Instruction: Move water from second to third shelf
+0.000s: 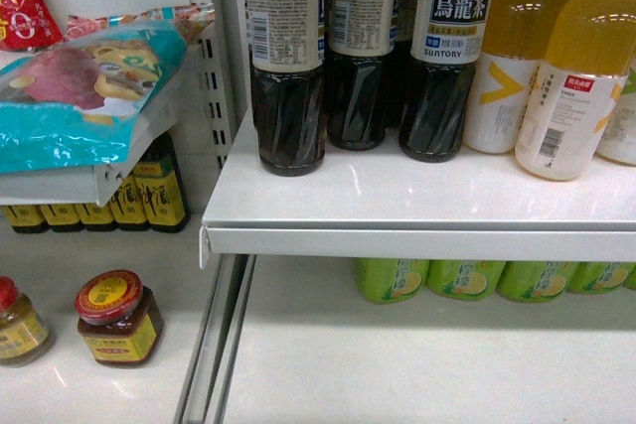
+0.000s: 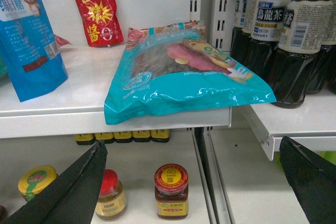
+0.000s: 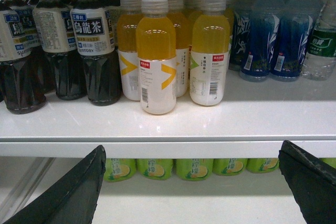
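Water, one clear ribbed plastic bottle with a green wrap label (image 3: 321, 45), stands at the far right of the white upper shelf (image 3: 210, 121) in the right wrist view, cut off by the frame edge (its cap is out of sight). Just to its left are blue-labelled clear bottles (image 3: 292, 38), two in front and at least one more behind. Further left stand yellow drink bottles with white labels (image 3: 156, 61), two clearly in front with others behind them. Left again are dark tea bottles with cream labels (image 3: 97, 45), three in the front row and more caps behind. Under the shelf, five green-labelled bottles (image 3: 194, 169) show along the lower level, their upper parts hidden.

Right gripper (image 3: 192, 148) hangs in front of the shelf edge with its two dark fingers (image 3: 79, 192) spread wide, holding and touching nothing; the water is well off to its right. Left gripper (image 2: 191, 145) is likewise spread wide and empty, facing the neighbouring bay, where one teal plastic snack bag (image 2: 184, 85) overhangs its shelf and three small jars (image 2: 171, 191) sit below.
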Robot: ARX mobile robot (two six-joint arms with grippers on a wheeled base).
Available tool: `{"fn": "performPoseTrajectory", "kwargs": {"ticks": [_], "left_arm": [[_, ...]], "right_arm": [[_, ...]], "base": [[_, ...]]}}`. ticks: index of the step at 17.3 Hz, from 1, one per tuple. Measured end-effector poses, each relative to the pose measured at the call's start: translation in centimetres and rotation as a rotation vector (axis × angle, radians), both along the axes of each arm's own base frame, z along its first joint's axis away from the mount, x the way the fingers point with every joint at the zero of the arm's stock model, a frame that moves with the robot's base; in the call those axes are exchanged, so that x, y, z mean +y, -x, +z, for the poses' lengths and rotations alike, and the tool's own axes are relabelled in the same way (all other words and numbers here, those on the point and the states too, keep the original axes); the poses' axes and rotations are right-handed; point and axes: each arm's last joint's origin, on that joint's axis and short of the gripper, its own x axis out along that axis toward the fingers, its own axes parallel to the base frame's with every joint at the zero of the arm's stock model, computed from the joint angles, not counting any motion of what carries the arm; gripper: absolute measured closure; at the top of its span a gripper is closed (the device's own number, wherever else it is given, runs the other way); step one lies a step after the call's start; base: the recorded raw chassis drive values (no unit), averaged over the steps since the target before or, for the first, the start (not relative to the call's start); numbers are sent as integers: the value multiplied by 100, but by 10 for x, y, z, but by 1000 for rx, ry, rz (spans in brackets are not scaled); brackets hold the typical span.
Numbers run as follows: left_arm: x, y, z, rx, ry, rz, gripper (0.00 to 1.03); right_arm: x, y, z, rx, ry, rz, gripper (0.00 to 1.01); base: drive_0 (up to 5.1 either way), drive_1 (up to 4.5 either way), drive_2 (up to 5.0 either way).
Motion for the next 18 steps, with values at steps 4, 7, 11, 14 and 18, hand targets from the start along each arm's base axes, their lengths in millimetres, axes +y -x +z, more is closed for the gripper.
{"fn": "performPoseTrajectory", "kwargs": {"ticks": [4,7,11,14,18], "left_arm": [[0,0,0,0,0,0,5],[0,0,0,0,0,0,5],[0,0,0,-1,0,0,5],[0,0,0,0,0,0,5],[0,0,0,0,0,0,5]], "right_arm": [[0,0,0,0,0,0,3],[0,0,0,0,0,0,3],[0,0,0,0,0,0,3],[0,0,0,0,0,0,3],[0,0,0,0,0,0,3]], "base": [[0,0,0],[0,0,0],[0,0,0],[0,0,0],[0,0,0]]}}
